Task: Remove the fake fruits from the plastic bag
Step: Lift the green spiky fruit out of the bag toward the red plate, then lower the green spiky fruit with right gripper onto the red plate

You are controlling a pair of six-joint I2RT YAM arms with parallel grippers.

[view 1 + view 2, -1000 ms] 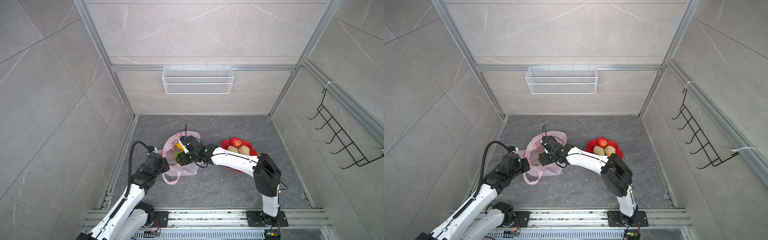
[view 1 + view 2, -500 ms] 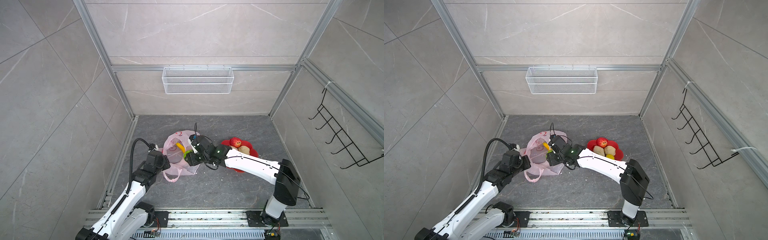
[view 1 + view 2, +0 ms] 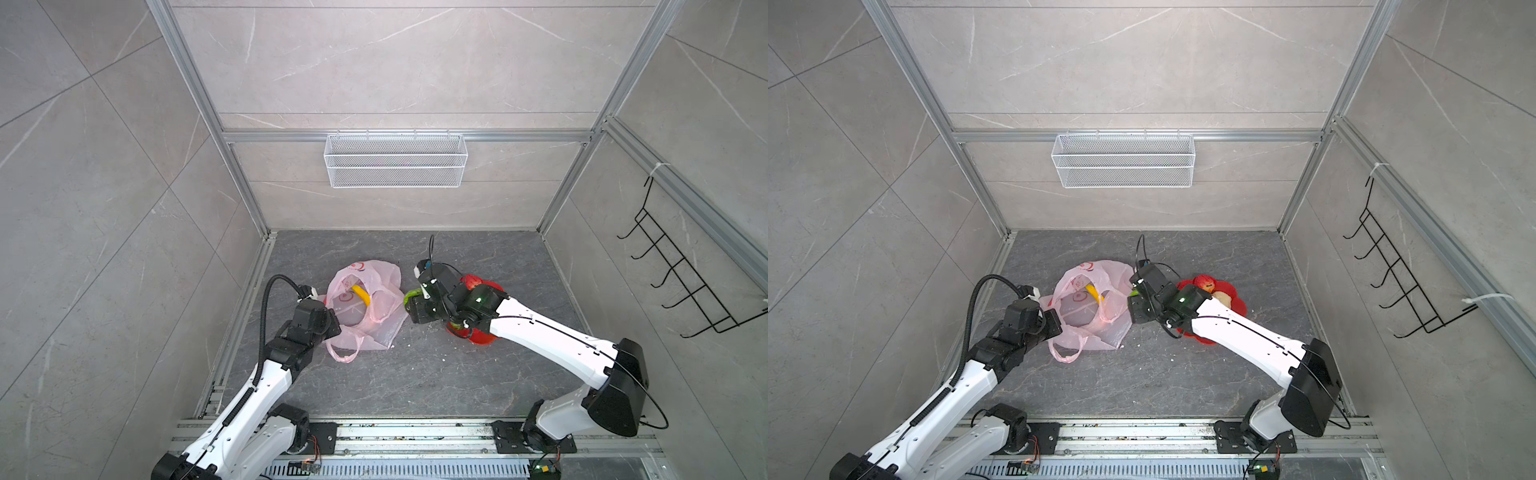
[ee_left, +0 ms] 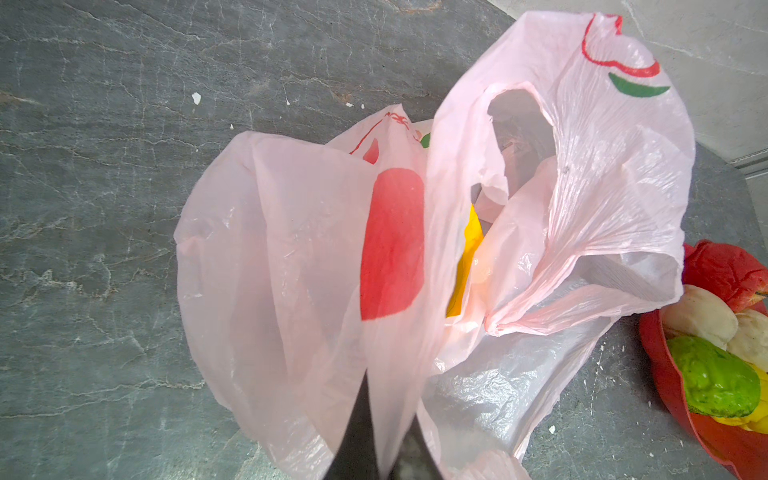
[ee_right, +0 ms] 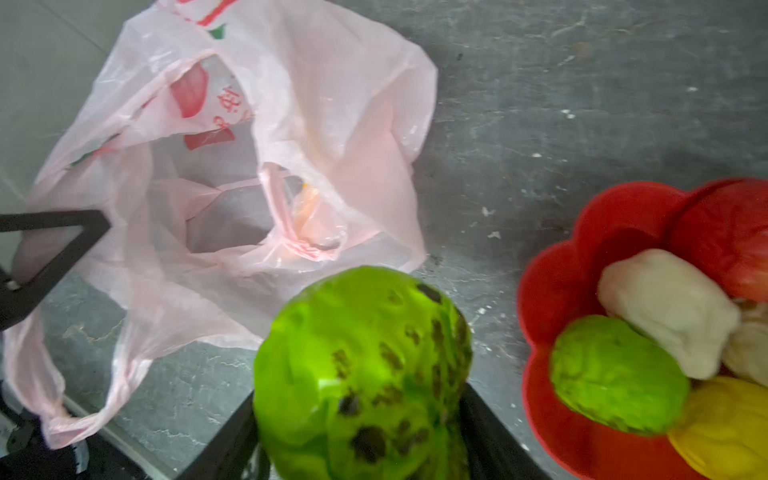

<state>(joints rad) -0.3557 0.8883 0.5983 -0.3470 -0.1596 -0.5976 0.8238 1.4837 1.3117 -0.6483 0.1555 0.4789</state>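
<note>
The pale-pink plastic bag lies crumpled on the grey floor, mouth open. A yellow banana shows inside it. My left gripper is shut on the bag's near edge. My right gripper is shut on a green netted fruit, held above the floor between the bag and the red dish. In the dish lie a red apple, beige lumps, another green fruit and a yellow lumpy one.
A white wire basket hangs on the back wall, and a black hook rack on the right wall. Tiled walls close in three sides. Metal rails carrying the arm bases run along the front.
My right gripper has come out of the bag with the green fruit and swung right toward the dish. The left gripper has kept its hold on the bag.
</note>
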